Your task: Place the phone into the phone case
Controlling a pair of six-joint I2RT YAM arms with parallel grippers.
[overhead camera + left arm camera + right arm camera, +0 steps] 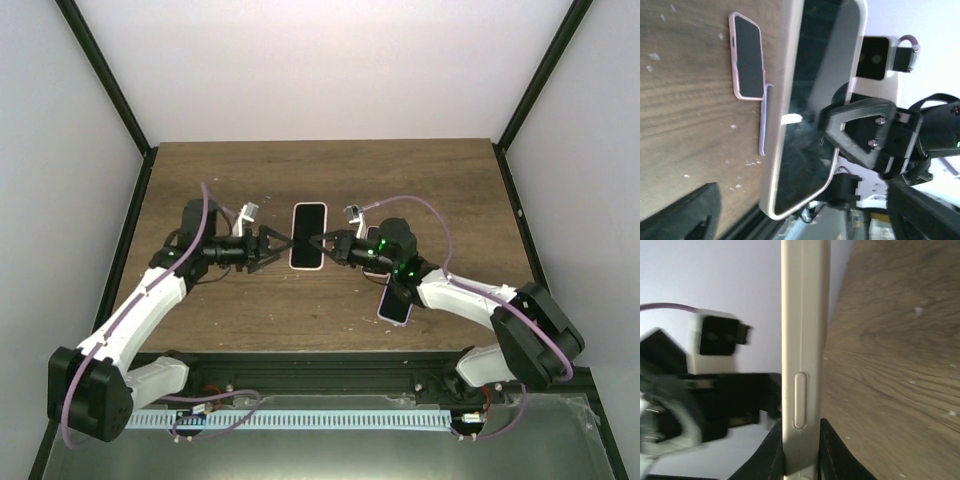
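**Item 1, left pincer** [276, 248]. We log it left of centre over the wooden desk [200, 180]. Its jaws are spread and grip nothing, and its tips point at the left edge of the phone [309, 236]. We cannot tell whether they touch it. Its own wrist view shows two dark, blurred fingers [685, 215] in the lower left and right corners.

**Item 2, phone.** From above we see it at mid-desk between the two pincers, long axis running away from the arm bases, dark screen up, pale rim. The left wrist view adds the cream frame and the glossy reflections on the glass. The right wrist view shows it edge-on, with a long side button. It is held well above the desk.

**Item 3, right pincer** [325, 243]. It is clamped on the phone's right edge. Its own view shows a finger pressed against each face of the phone.

**Item 4, phone case** [396, 300]. It is pink-rimmed with a dark inside, lying flat on the desk to the right of and nearer than the phone, apart from it. From above the right arm half covers it. The left wrist view shows it whole.
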